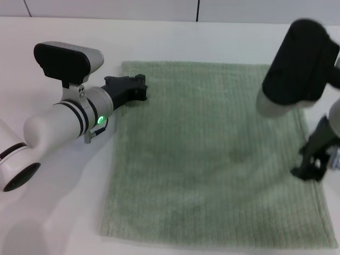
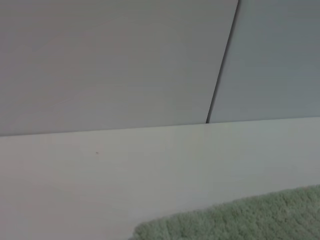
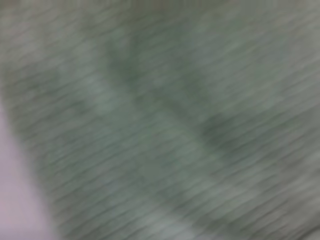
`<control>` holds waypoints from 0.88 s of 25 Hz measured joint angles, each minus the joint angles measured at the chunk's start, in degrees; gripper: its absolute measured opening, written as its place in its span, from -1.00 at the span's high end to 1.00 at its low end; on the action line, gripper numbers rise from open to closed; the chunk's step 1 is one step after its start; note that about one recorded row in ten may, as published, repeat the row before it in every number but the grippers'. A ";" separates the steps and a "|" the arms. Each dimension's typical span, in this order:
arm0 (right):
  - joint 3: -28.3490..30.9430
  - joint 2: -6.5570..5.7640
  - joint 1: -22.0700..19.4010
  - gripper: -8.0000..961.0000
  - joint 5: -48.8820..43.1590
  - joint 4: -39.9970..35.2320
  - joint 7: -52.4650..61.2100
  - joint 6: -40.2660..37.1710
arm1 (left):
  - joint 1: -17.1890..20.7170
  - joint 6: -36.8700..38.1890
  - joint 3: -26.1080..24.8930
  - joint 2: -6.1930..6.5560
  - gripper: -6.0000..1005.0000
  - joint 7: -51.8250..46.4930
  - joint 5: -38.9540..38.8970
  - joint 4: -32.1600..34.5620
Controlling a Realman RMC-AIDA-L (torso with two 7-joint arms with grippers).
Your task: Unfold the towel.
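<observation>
The pale green towel [image 1: 212, 159] lies spread out flat as one wide sheet on the white table [image 1: 58, 223]. My left gripper [image 1: 139, 87] rests low at the towel's far left corner, right at its edge. My right gripper [image 1: 309, 169] hangs over the towel's right edge, about halfway down that side. The left wrist view shows a corner of the towel [image 2: 240, 220] with bare table [image 2: 150, 170] beyond it. Ribbed towel cloth [image 3: 160, 120] fills the right wrist view from very close.
A pale wall with a dark vertical seam [image 2: 222, 60] rises behind the table's far edge. Bare table surrounds the towel on the left and far sides. My right wrist camera hangs over the towel's far right corner.
</observation>
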 joint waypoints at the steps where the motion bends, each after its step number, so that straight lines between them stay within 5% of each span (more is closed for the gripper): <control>1: 0.13 0.02 -0.34 0.20 -1.59 -0.46 -0.01 1.95 | 0.00 0.00 0.03 0.00 0.88 0.00 0.00 -0.01; 13: -0.40 0.34 -10.42 0.20 -7.92 5.35 -0.93 43.26 | 0.07 -0.37 0.03 0.03 0.88 0.00 0.00 -0.01; 15: 0.54 0.39 -14.31 0.20 -7.93 8.15 -1.17 57.14 | 0.13 -0.37 -0.01 0.04 0.88 0.00 0.00 -0.01; 16: 0.54 0.39 -14.31 0.20 -7.93 8.15 -1.17 57.14 | 0.16 -0.37 -0.03 0.03 0.88 0.00 -0.01 0.00; 17: 0.73 0.48 -17.09 0.20 -7.68 10.03 -0.99 67.04 | 0.19 -0.36 -0.10 0.03 0.88 0.00 0.00 -0.01; 18: 0.73 0.48 -17.09 0.20 -7.68 10.03 -0.99 67.04 | 0.20 -0.34 -0.13 0.03 0.88 0.00 0.00 -0.01; 20: -0.60 0.63 -20.47 0.20 -6.91 15.32 -0.82 85.25 | 0.27 -0.09 -0.20 0.03 0.88 0.00 0.00 0.00; 22: -1.30 0.63 -21.08 0.20 -6.55 17.62 -0.78 90.67 | 0.30 0.54 -0.32 0.01 0.88 0.00 0.00 0.14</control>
